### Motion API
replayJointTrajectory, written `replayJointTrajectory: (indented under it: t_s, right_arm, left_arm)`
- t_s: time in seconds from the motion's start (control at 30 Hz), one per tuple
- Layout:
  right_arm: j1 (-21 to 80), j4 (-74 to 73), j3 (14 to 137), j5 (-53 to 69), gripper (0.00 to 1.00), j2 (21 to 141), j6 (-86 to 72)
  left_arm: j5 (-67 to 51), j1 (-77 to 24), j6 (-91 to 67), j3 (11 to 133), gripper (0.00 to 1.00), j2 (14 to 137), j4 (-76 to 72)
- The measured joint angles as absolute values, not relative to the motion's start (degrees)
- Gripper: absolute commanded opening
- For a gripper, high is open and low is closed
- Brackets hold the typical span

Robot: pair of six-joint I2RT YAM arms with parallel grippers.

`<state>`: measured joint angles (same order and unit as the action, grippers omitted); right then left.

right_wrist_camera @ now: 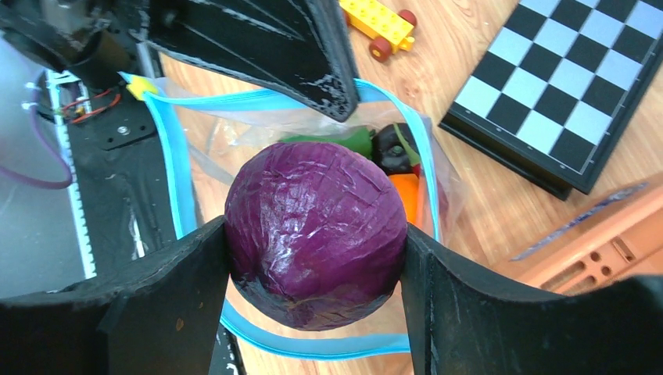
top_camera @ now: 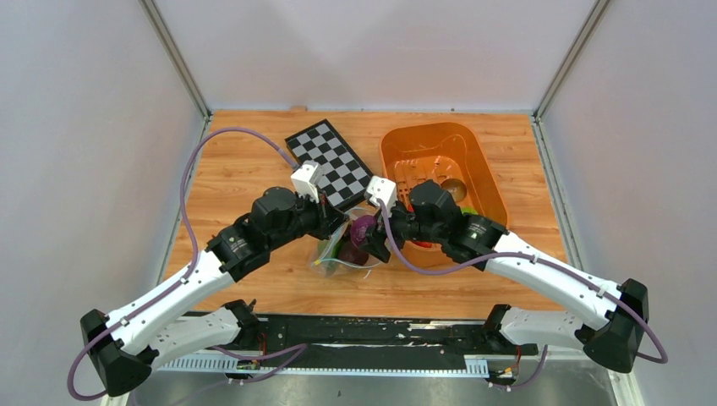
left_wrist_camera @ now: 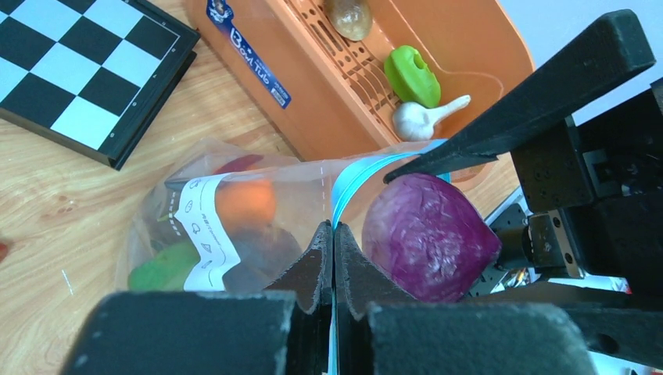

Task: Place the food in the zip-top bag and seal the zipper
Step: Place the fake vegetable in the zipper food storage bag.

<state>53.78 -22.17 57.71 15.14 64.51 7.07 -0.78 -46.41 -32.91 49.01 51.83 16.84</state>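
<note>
My right gripper (right_wrist_camera: 317,258) is shut on a purple cabbage (right_wrist_camera: 317,234) and holds it over the open mouth of the zip-top bag (right_wrist_camera: 438,183). The cabbage also shows in the top view (top_camera: 363,228) and the left wrist view (left_wrist_camera: 426,234). My left gripper (left_wrist_camera: 334,238) is shut on the light-blue zipper (left_wrist_camera: 352,183), pinching one lip of the bag and holding the mouth open. Inside the bag (left_wrist_camera: 156,234) lie orange (left_wrist_camera: 246,203), green (left_wrist_camera: 152,269), dark and red food. The zipper (right_wrist_camera: 176,180) rings the cabbage in the right wrist view.
An orange basket (top_camera: 486,169) at the back right holds a green piece (left_wrist_camera: 413,76), a white garlic (left_wrist_camera: 418,119) and a brown piece (left_wrist_camera: 349,17). A chessboard (top_camera: 331,161) lies behind the bag. A yellow toy car (right_wrist_camera: 379,23) lies on the table.
</note>
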Motion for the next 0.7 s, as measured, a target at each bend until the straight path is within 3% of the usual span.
replayJointTrajectory:
  t_s: [0.2, 0.4, 0.7]
  right_arm:
    - [54.7, -21.8, 57.8, 6.5, 0.77, 65.6, 6.7]
    - [54.7, -18.8, 57.8, 6.5, 0.89, 66.6, 5.1]
    - [54.7, -12.8, 56.5, 9.3, 0.91, 62.9, 3.7]
  left_arm:
    - [0.5, -46.4, -32.9, 49.0, 0.00, 51.1, 16.8]
    - [2.3, -46.4, -33.3, 48.3, 0.00, 50.2, 16.5]
    - [4.2, -46.4, -33.8, 47.7, 0.00, 48.9, 16.4]
